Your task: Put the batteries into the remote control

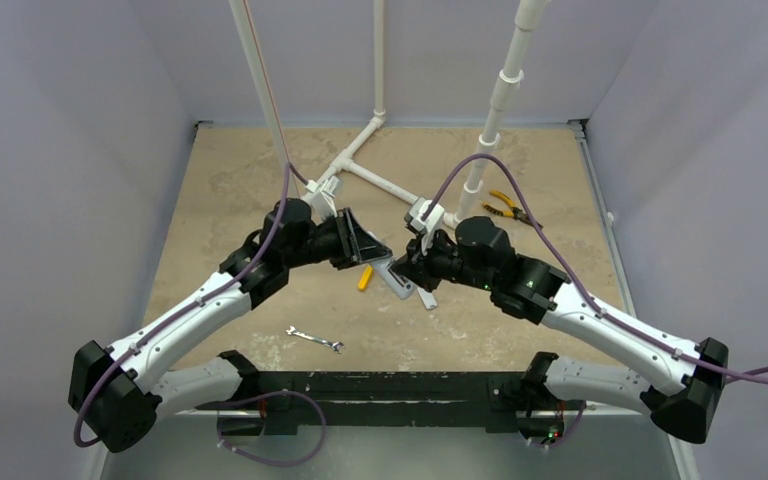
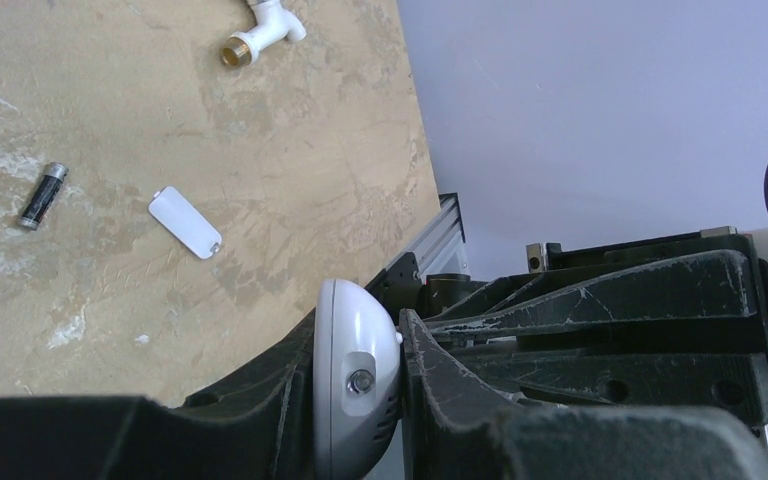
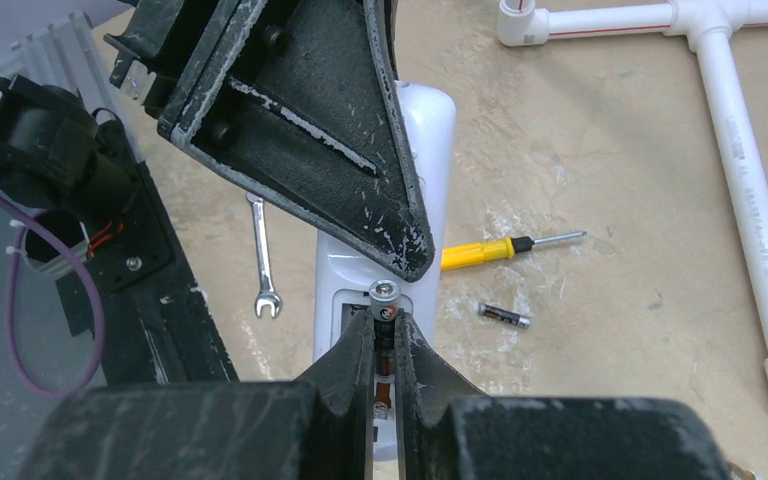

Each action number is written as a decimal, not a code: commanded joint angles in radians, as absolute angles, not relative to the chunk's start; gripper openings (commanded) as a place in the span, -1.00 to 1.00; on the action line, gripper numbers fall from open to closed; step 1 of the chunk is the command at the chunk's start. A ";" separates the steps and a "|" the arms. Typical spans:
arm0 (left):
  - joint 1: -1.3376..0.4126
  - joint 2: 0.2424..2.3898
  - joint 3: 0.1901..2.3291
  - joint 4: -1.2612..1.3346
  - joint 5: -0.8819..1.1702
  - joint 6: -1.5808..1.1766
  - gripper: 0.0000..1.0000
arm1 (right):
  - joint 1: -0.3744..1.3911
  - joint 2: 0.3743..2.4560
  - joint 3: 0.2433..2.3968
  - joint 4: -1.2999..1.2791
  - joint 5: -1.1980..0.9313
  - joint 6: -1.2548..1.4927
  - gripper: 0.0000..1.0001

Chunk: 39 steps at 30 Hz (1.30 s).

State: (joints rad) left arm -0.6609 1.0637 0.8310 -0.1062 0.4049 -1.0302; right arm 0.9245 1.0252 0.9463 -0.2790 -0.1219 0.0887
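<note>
The white remote control [image 3: 432,135] lies back-up above the table, and my left gripper [image 2: 357,330] is shut on its rounded end [image 2: 345,400]. Its battery compartment [image 3: 344,312] is open. My right gripper [image 3: 383,322] is shut on a battery [image 3: 384,298], whose metal end pokes past the fingertips right over that compartment. A second battery [image 3: 505,316] lies loose on the table to the right; in the left wrist view that battery [image 2: 42,196] lies beside the white battery cover [image 2: 185,222]. In the top view both grippers [image 1: 378,258] [image 1: 407,268] meet at the remote [image 1: 400,285] at mid-table.
A yellow-handled screwdriver [image 3: 490,250] lies just left of the remote. A small wrench [image 3: 262,262] is nearer the arm bases. White PVC pipes [image 3: 750,200] stand and lie at the back, with a brass-tipped tap [image 2: 260,30]. Yellow pliers [image 1: 505,207] sit at the back right.
</note>
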 commanded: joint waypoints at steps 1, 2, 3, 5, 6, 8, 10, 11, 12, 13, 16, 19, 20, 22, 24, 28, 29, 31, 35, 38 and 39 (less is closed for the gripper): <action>-0.655 1.059 0.853 -0.017 0.469 -1.067 -1.00 | 0.931 1.015 0.925 -0.312 -0.102 -0.020 -1.00; -0.655 1.059 0.853 -0.016 0.473 -1.070 -1.00 | 0.930 1.013 0.922 -0.318 -0.097 -0.040 -1.00; -0.655 1.059 0.852 -0.017 0.476 -1.072 -1.00 | 0.931 1.012 0.921 -0.322 -0.092 -0.051 -1.00; -0.656 1.059 0.849 0.020 0.482 -1.079 -1.00 | 0.931 1.013 0.921 -0.332 -0.090 -0.065 -1.00; -0.655 1.060 0.848 0.025 0.485 -1.082 -1.00 | 0.931 1.016 0.921 -0.336 -0.095 -0.069 -1.00; -0.654 1.062 0.844 0.035 0.492 -1.088 -1.00 | 0.931 1.023 0.920 -0.343 -0.109 -0.073 -0.98; -0.652 1.064 0.841 0.048 0.500 -1.098 -1.00 | 0.931 1.027 0.916 -0.342 -0.118 -0.068 -0.96; -0.651 1.067 0.840 0.056 0.507 -1.104 -1.00 | 0.931 1.028 0.913 -0.341 -0.120 -0.063 -0.95; -0.651 1.069 0.838 0.063 0.512 -1.109 -1.00 | 0.931 1.030 0.910 -0.340 -0.120 -0.058 -0.95; -0.650 1.070 0.836 0.068 0.516 -1.113 -1.00 | 0.931 1.030 0.909 -0.341 -0.122 -0.056 -0.94; -0.646 1.070 0.826 0.083 0.524 -1.122 -1.00 | 0.931 1.031 0.905 -0.347 -0.123 -0.054 -0.87; -0.642 1.066 0.817 0.097 0.532 -1.127 -1.00 | 0.930 1.033 0.908 -0.358 -0.119 -0.053 -0.78; -0.642 1.065 0.815 0.098 0.532 -1.127 -1.00 | 0.931 1.033 0.908 -0.363 -0.116 -0.052 -0.76; -0.641 1.065 0.814 0.099 0.534 -1.127 -1.00 | 0.931 1.032 0.906 -0.364 -0.109 -0.050 -0.71; -0.640 1.068 0.812 0.103 0.537 -1.130 -1.00 | 0.930 1.030 0.904 -0.364 -0.090 -0.046 -0.68; -0.641 1.071 0.812 0.110 0.541 -1.132 -1.00 | 0.931 1.025 0.899 -0.363 -0.058 -0.042 -0.60; -0.641 1.072 0.812 0.111 0.541 -1.133 -1.00 | 0.931 1.023 0.899 -0.363 -0.052 -0.042 -0.59; -0.640 1.074 0.812 0.114 0.543 -1.134 -1.00 | 0.931 1.021 0.899 -0.360 -0.040 -0.040 -0.58; -0.641 1.077 0.812 0.116 0.545 -1.134 -1.00 | 0.931 1.017 0.900 -0.356 -0.027 -0.038 -0.52; -0.640 1.077 0.812 0.114 0.545 -1.134 -1.00 | 0.931 1.011 0.898 -0.356 -0.011 -0.037 -0.50; -0.640 1.078 0.812 0.114 0.545 -1.134 -1.00 | 0.931 1.008 0.896 -0.353 -0.006 -0.037 -0.49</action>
